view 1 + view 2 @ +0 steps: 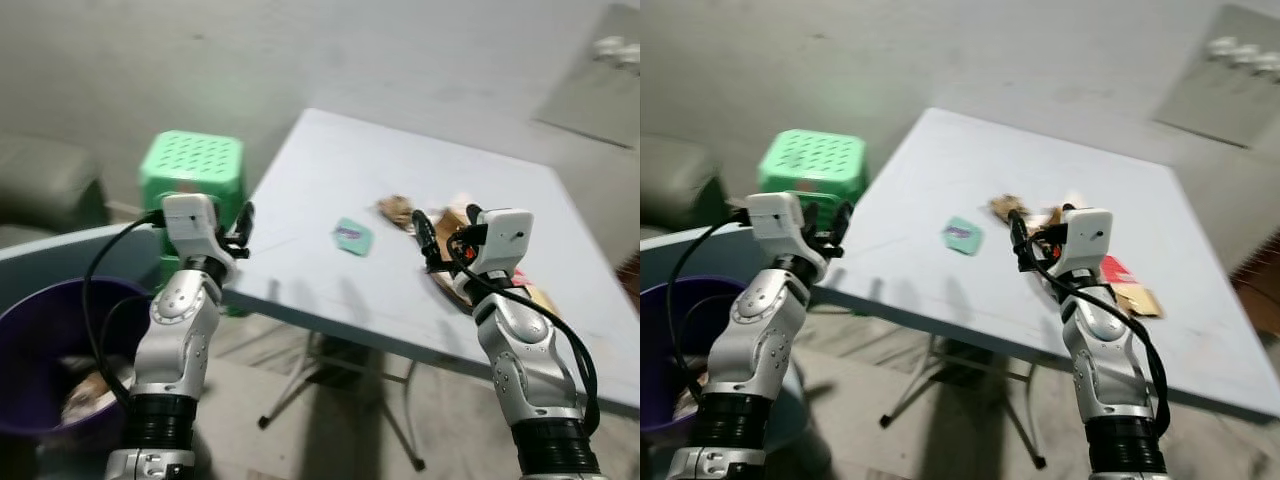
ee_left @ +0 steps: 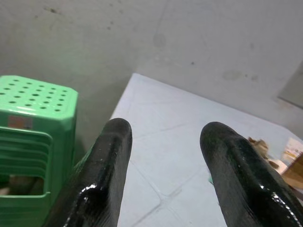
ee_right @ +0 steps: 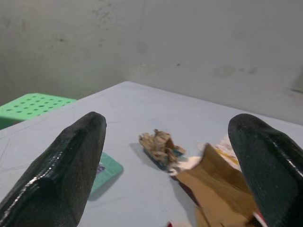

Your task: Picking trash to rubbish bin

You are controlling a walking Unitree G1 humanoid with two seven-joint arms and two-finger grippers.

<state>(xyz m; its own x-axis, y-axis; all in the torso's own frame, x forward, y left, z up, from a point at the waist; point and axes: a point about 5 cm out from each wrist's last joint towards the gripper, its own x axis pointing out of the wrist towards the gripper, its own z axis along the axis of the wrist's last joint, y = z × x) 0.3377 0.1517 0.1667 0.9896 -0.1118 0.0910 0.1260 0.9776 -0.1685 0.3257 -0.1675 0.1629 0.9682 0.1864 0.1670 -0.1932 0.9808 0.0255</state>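
While the trash (image 1: 455, 245) sits ungrabbed on the tabletop (image 1: 330, 180) — crumpled paper (image 3: 160, 145), cardboard scraps (image 3: 215, 187), green packet (image 1: 352, 237) at its 9 o'clock — right gripper (image 3: 170, 161) hovers wide just short of it. Left gripper (image 2: 163, 165) is wide, empty, at the tabletop's edge. Purple bin (image 1: 40, 350) at 8 o'clock holds some scraps; table pile left.

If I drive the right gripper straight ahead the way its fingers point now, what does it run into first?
Probably the wall behind the pale grey table; the right gripper points level, above the torn brown cardboard piece. The crumpled brown paper wad lies beyond it. Depth is hard to judge.
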